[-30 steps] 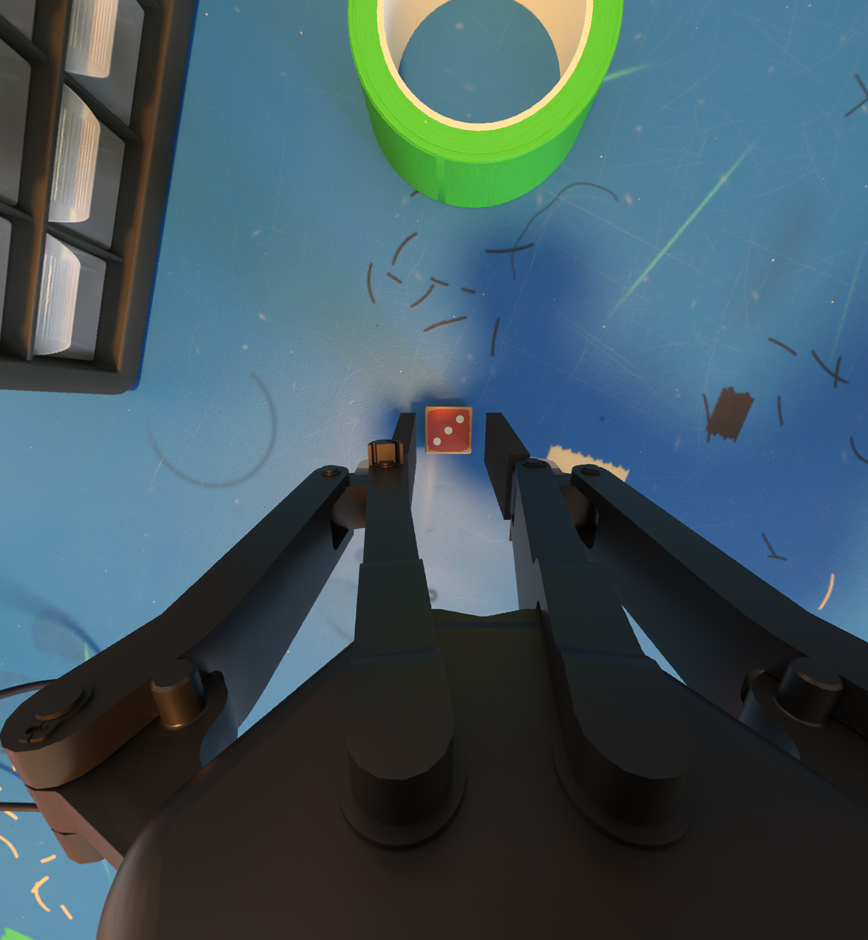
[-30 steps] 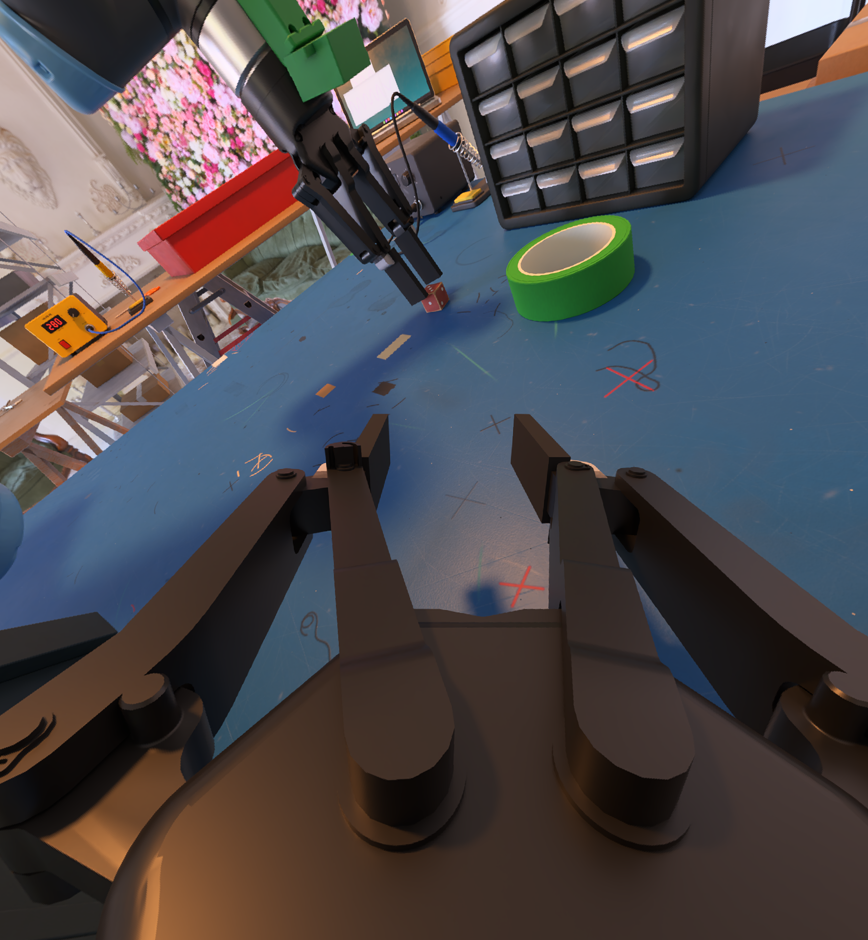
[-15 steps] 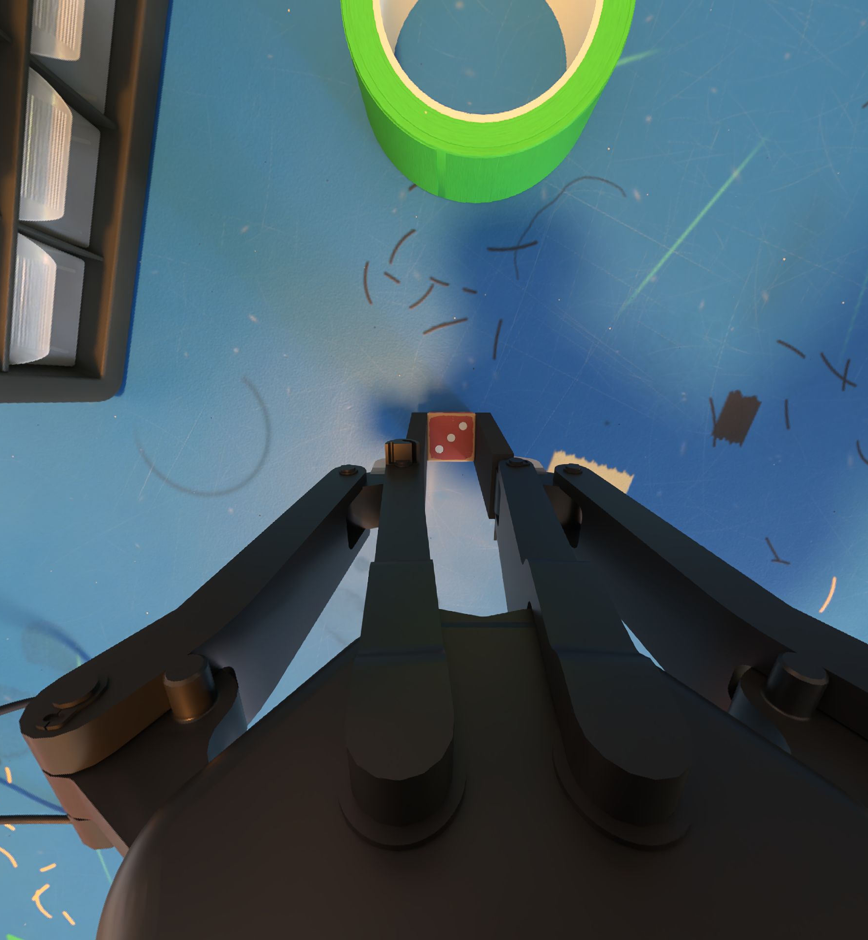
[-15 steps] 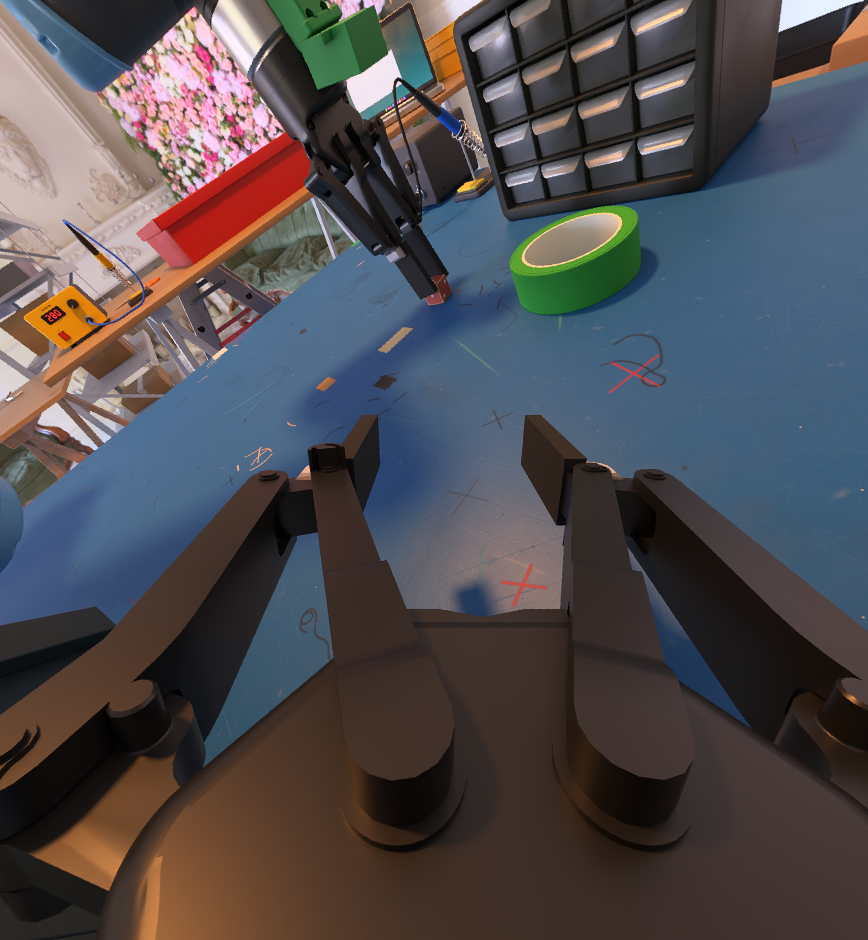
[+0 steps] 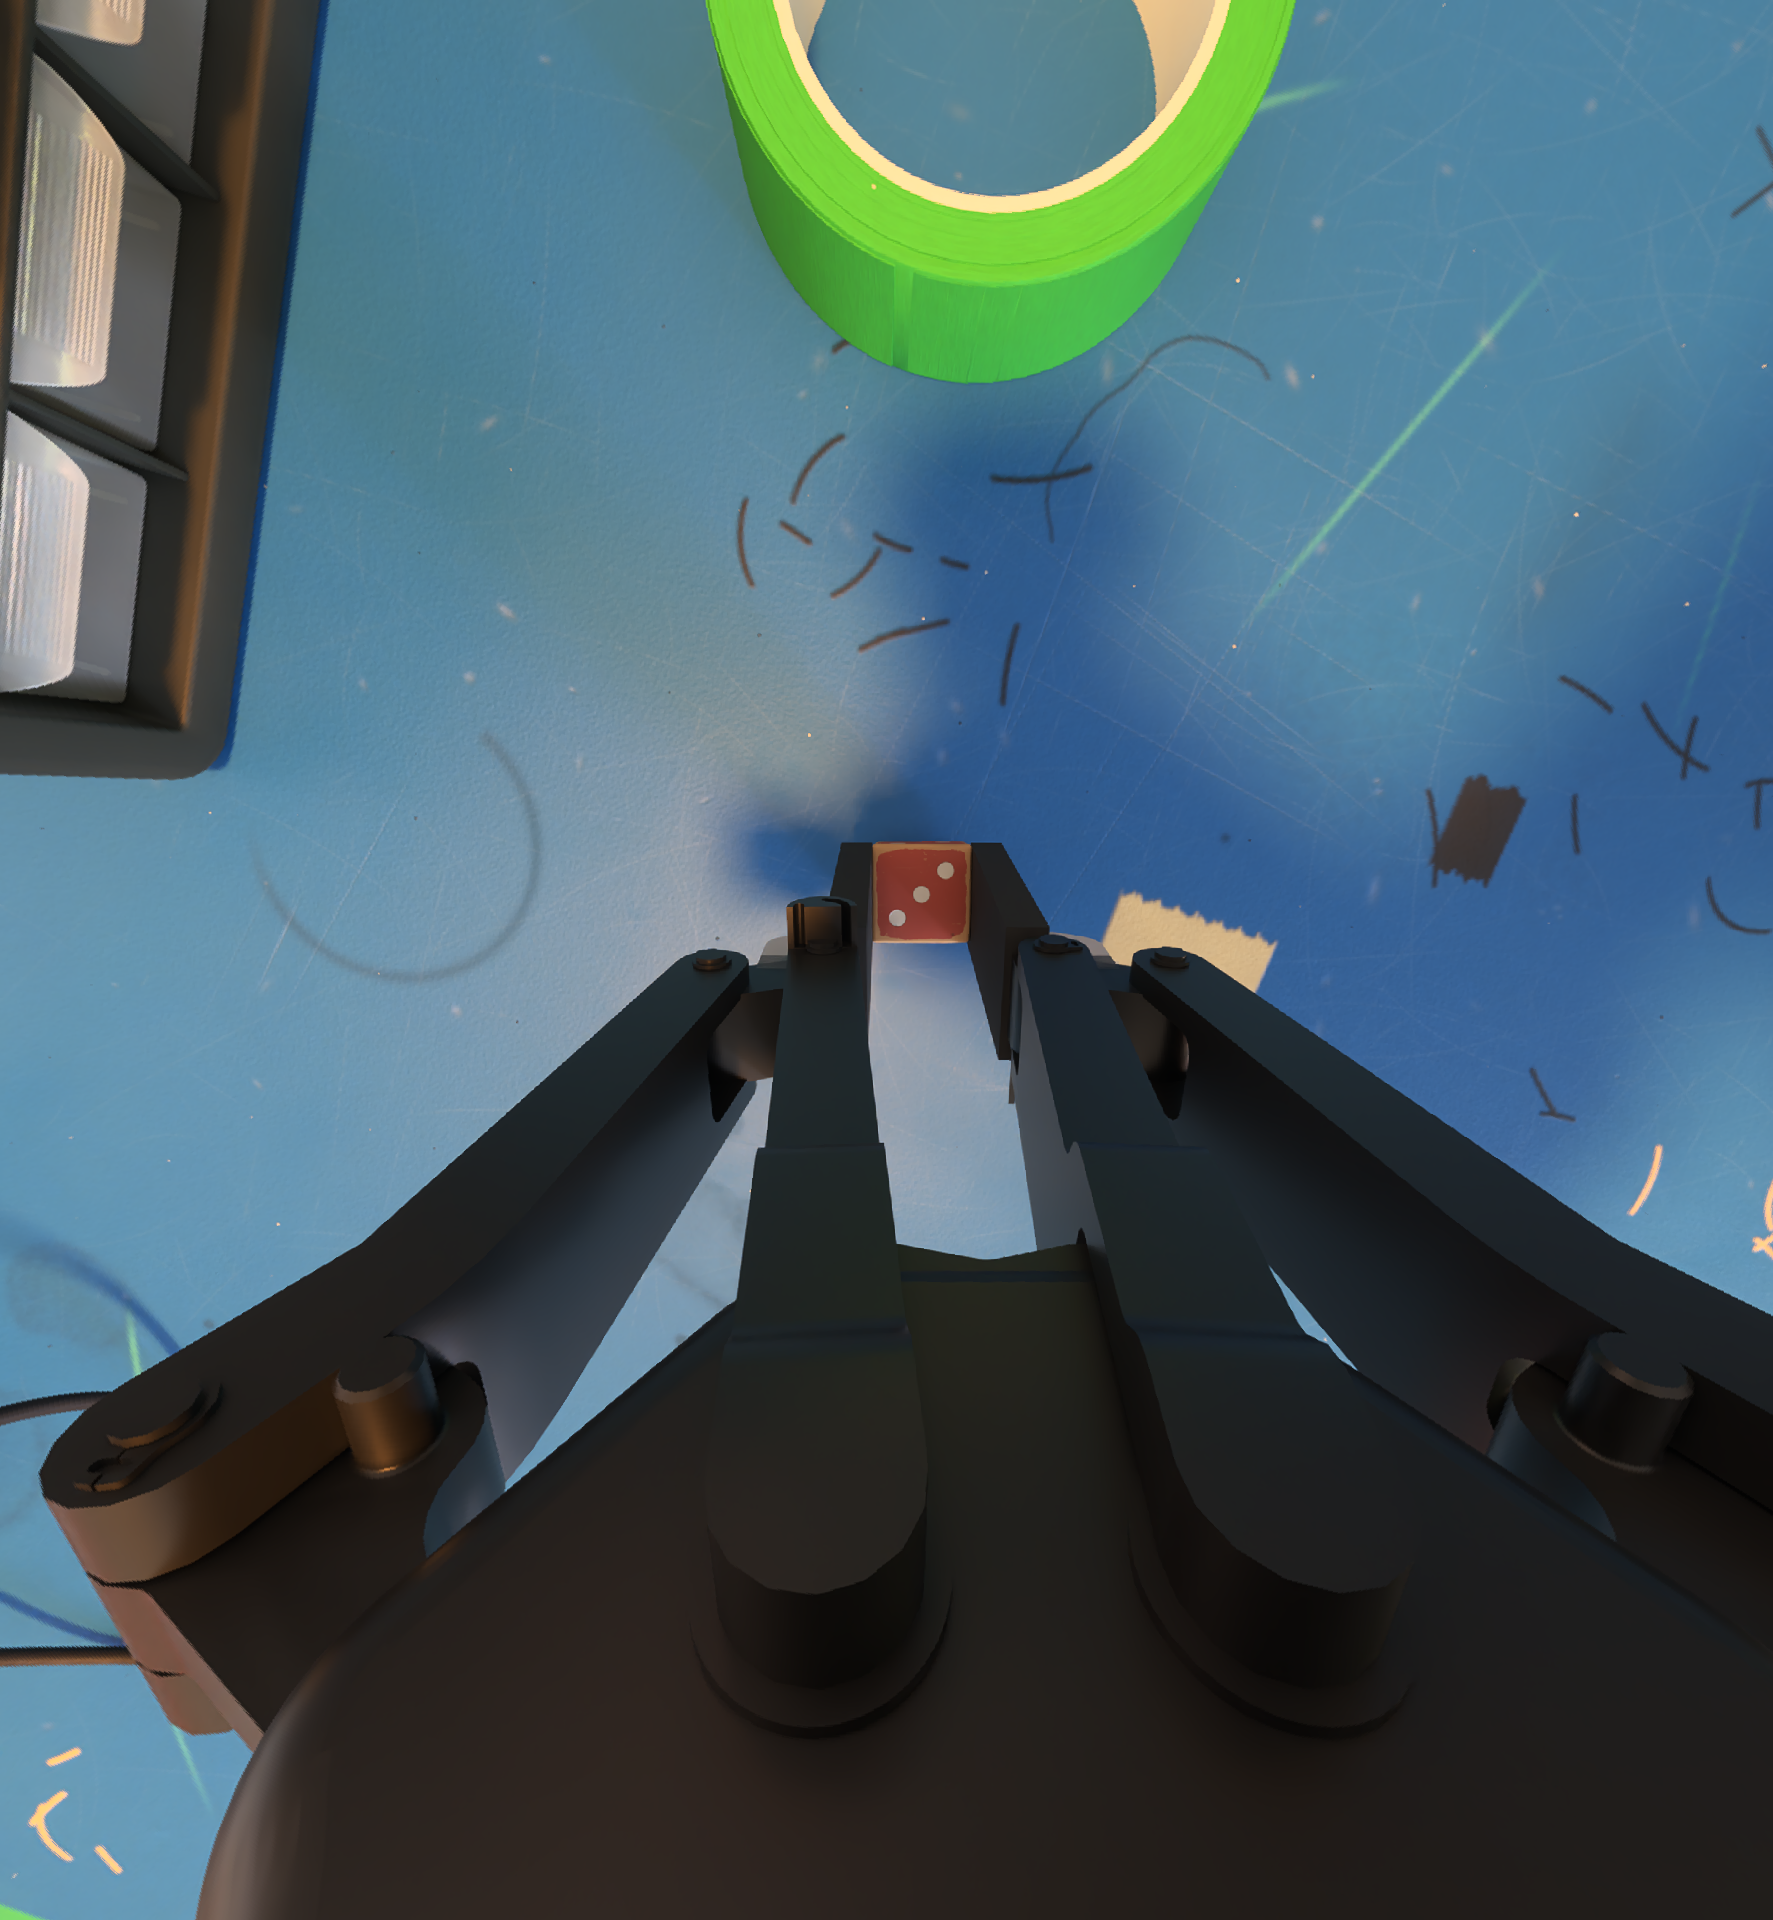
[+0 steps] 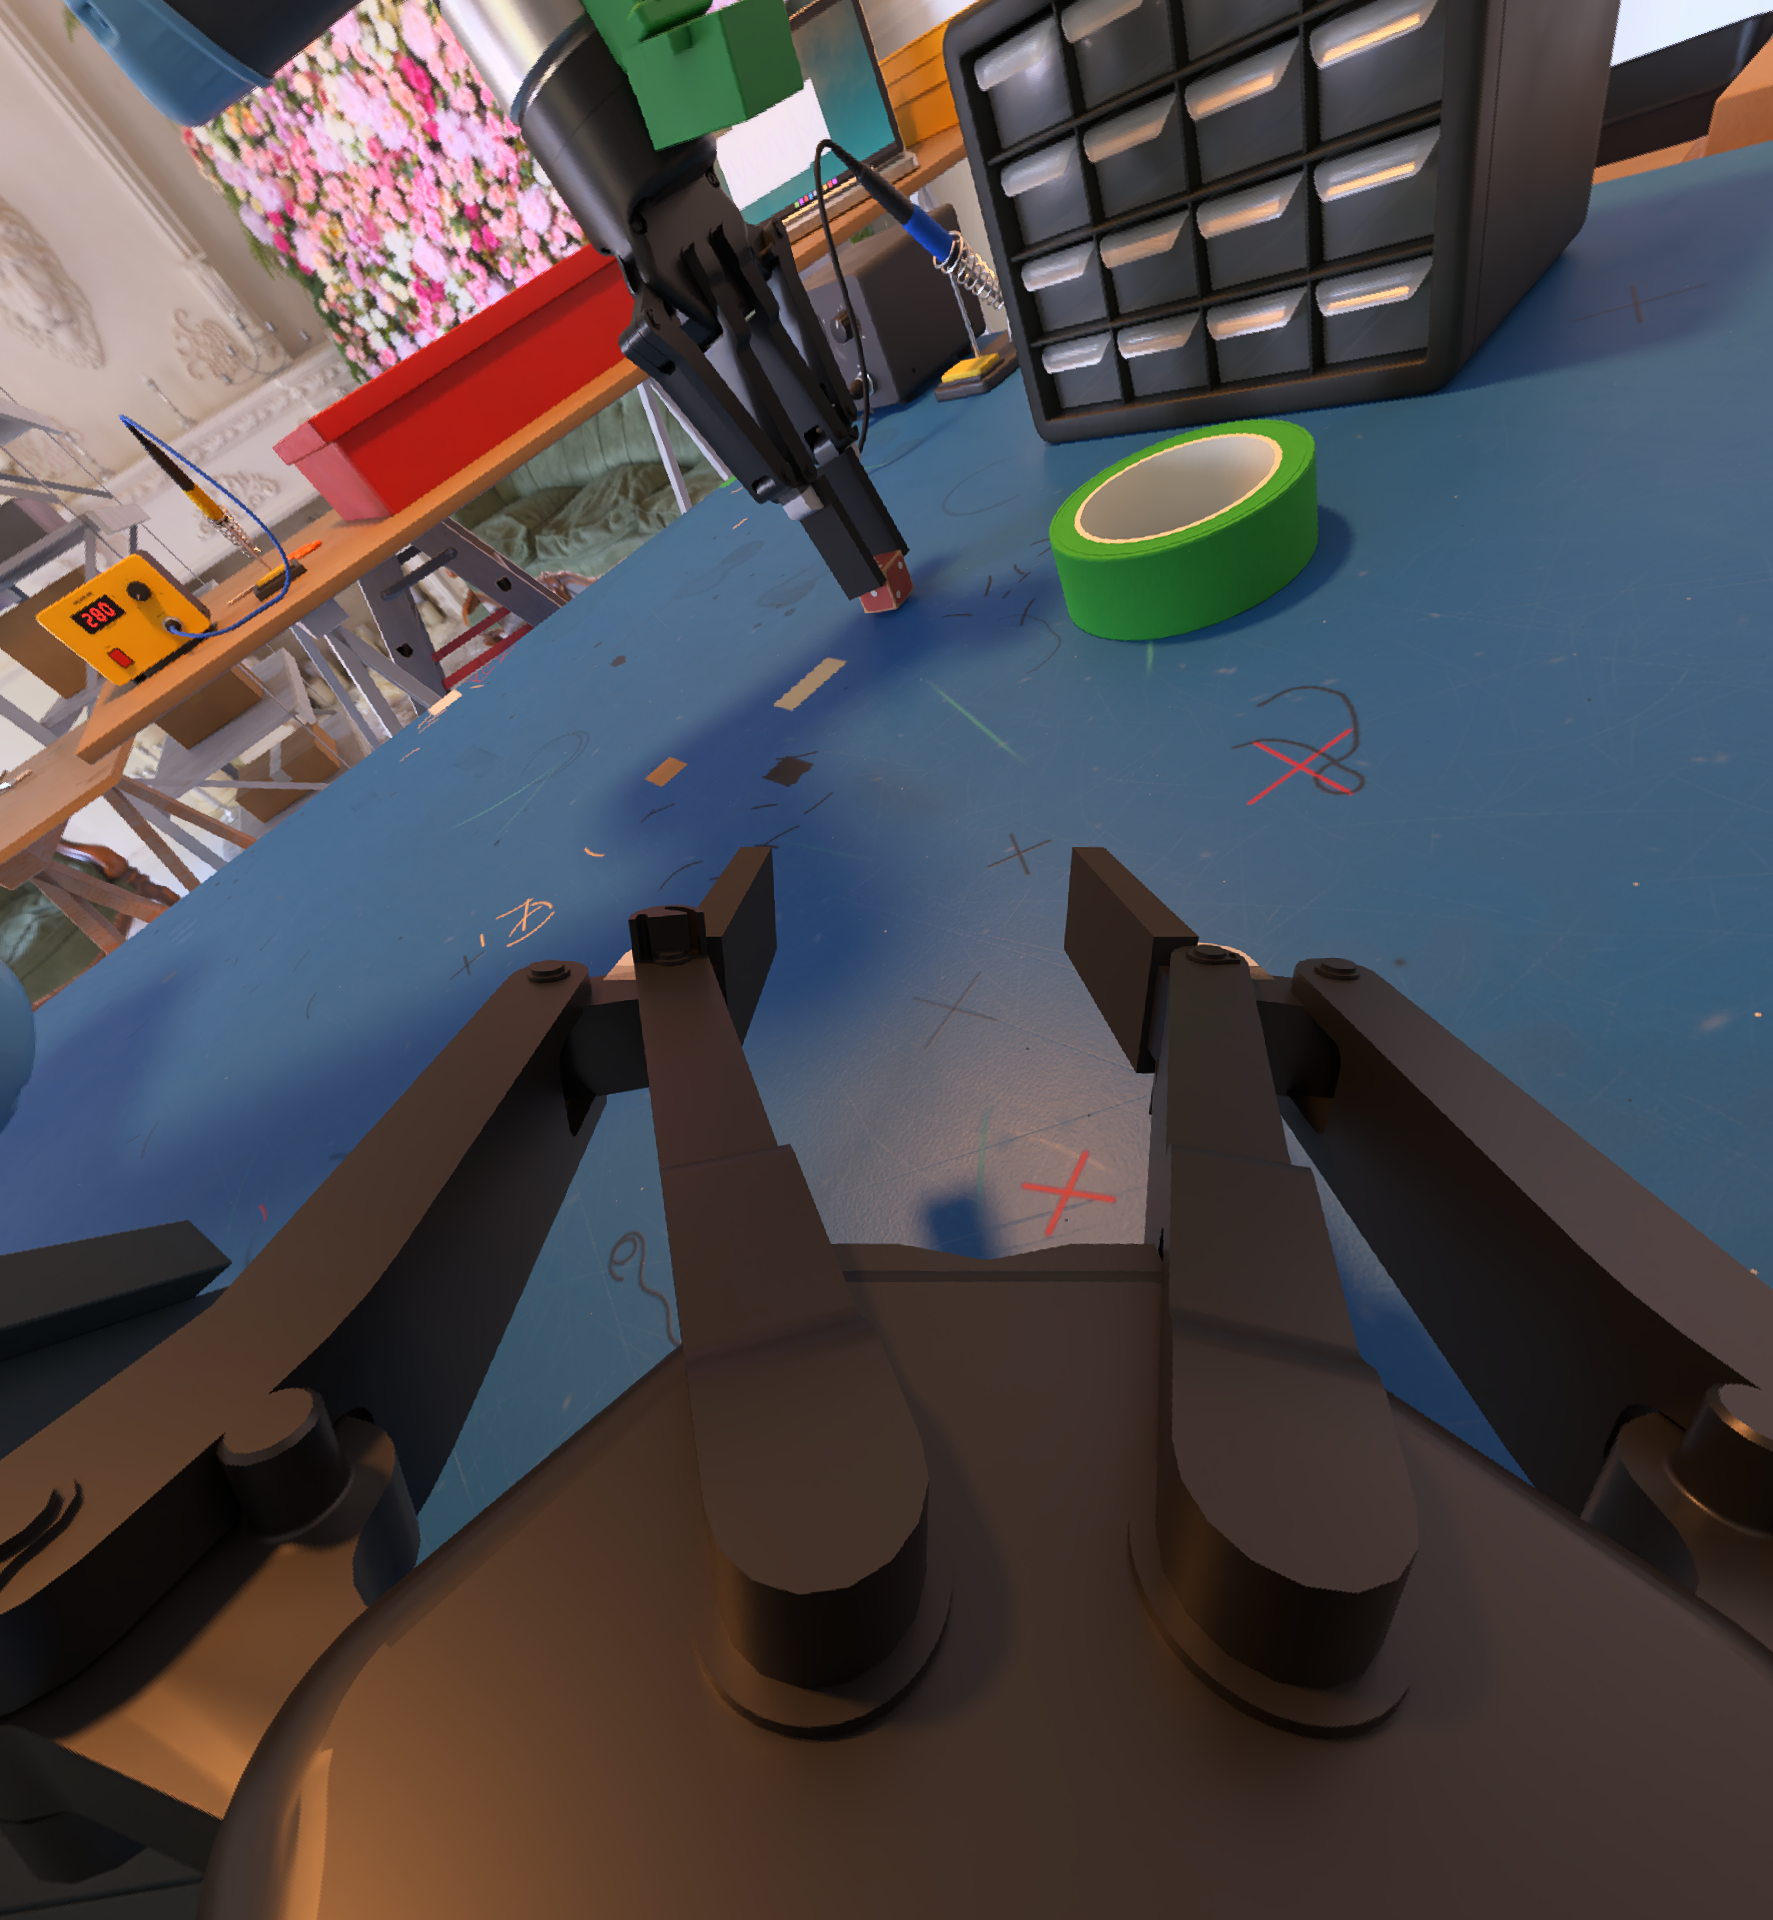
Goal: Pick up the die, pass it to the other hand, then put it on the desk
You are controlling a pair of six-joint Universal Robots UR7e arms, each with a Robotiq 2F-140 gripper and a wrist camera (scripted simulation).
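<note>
The die (image 5: 920, 892) is small and red with white pips. In the left wrist view it sits between the two fingertips of my left gripper (image 5: 921, 896), which is shut on it. In the right wrist view the die (image 6: 888, 585) hangs at the tip of the left gripper (image 6: 874, 582), at or just above the blue desk (image 6: 1484, 935); whether it touches the desk I cannot tell. My right gripper (image 6: 918, 914) is open and empty, low over the desk nearer the front, well apart from the die.
A green tape roll (image 5: 996, 187) lies just beyond the die, also in the right wrist view (image 6: 1188, 525). A black drawer cabinet (image 5: 82, 364) stands at the left in the left wrist view, at the back (image 6: 1266, 197) in the right wrist view. A tape scrap (image 5: 1188, 935) lies beside the gripper.
My left gripper has closed from open around the die to shut on it. The right gripper has opened a little wider and shifted slightly.
</note>
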